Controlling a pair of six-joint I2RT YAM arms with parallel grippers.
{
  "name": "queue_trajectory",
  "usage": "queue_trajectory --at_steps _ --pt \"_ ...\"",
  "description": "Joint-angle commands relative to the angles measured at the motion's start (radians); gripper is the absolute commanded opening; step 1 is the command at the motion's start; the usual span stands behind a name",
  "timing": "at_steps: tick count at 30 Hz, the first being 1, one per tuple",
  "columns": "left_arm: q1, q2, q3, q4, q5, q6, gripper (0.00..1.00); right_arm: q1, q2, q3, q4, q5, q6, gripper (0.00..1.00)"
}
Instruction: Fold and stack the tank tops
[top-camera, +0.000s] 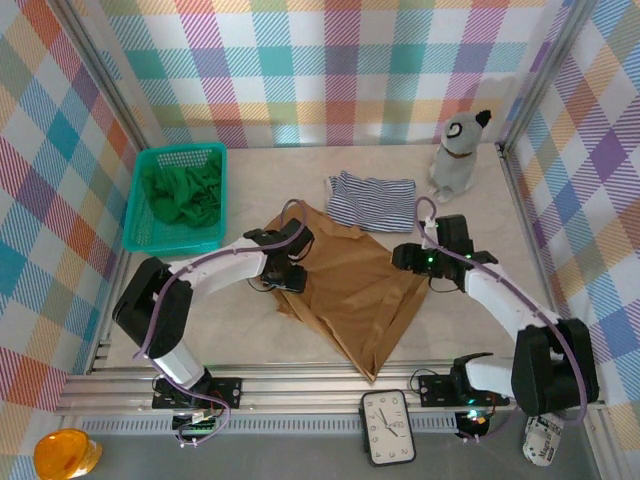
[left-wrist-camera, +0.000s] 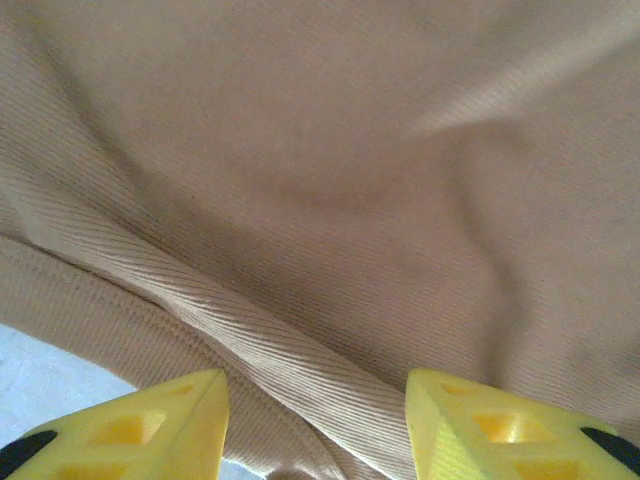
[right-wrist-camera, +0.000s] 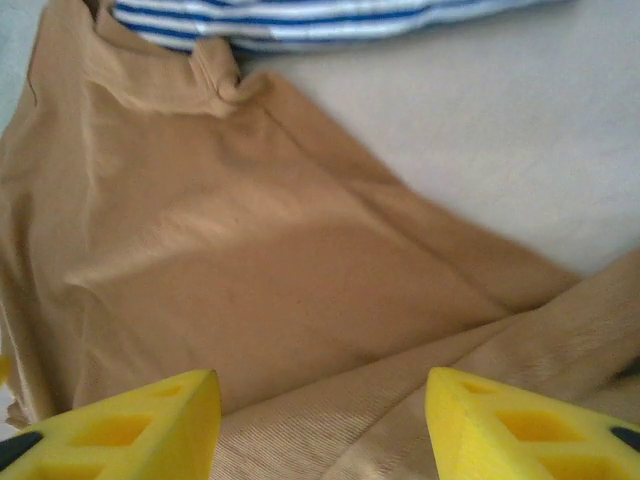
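1. Left gripper (left-wrist-camera: 312, 405): jaws partly apart with nothing between them. It sits low over the left border of the tan top (top-camera: 355, 290), and a ribbed hem runs just ahead of the fingers.
2. Right gripper (right-wrist-camera: 320, 400): jaws also apart and empty, over the opposite border. A doubled flap lies directly beneath it.
3. The striped top (top-camera: 372, 200) lies folded beyond the right gripper, at the tan top's far corner. I cannot tell whether they touch. The green top (top-camera: 183, 192) sits in the basket (top-camera: 175, 245), well out past the left gripper.
4. I judge the step in hand to be folding the tan top, which lies skewed and creased. I would pinch each hem at matching points, lift only slightly, and carry both sides together so the fold lands straight.
5. The cloth's near point, behind both grippers, lies close to the table (top-camera: 250, 330) edge, so I would avoid dragging it that way. There is bare room outboard of each gripper. The striped top and a toy dog (top-camera: 458, 150) crowd the far side.
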Motion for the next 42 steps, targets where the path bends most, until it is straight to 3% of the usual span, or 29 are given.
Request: queue_trajectory --at_steps 1,8,14,20,24,26,30,35,39,42 --pt "0.021 0.023 -0.059 -0.003 0.032 -0.053 0.49 0.024 0.059 -0.010 0.126 -0.035 0.127 0.56" --pt "0.017 0.012 -0.129 -0.083 0.070 -0.135 0.48 0.055 0.191 0.028 0.127 -0.021 0.073 0.52" --pt "-0.044 -0.116 -0.213 -0.145 0.087 -0.272 0.47 0.113 0.315 0.098 0.093 -0.014 0.013 0.50" --pt "-0.179 -0.209 -0.247 -0.151 0.097 -0.423 0.52 0.162 0.433 0.209 0.101 -0.065 -0.058 0.50" --pt "-0.188 -0.251 -0.165 -0.241 0.049 -0.408 0.55 0.180 0.510 0.312 0.135 -0.158 -0.125 0.50" --pt "-0.176 -0.253 -0.087 -0.282 0.012 -0.363 0.56 0.182 0.508 0.360 0.089 -0.160 -0.147 0.50" --pt "-0.103 -0.168 0.047 -0.286 -0.052 -0.244 0.56 0.181 0.413 0.346 -0.007 -0.047 -0.143 0.52" --pt "0.026 -0.012 0.153 -0.193 -0.157 -0.130 0.57 0.182 0.244 0.200 -0.069 0.039 0.012 0.57" --pt "0.122 0.096 0.211 -0.145 -0.188 -0.068 0.57 0.182 0.160 0.069 -0.043 0.036 0.115 0.58" --pt "0.145 0.156 0.226 -0.130 -0.142 -0.053 0.56 0.178 0.173 0.047 -0.053 0.054 0.112 0.57"
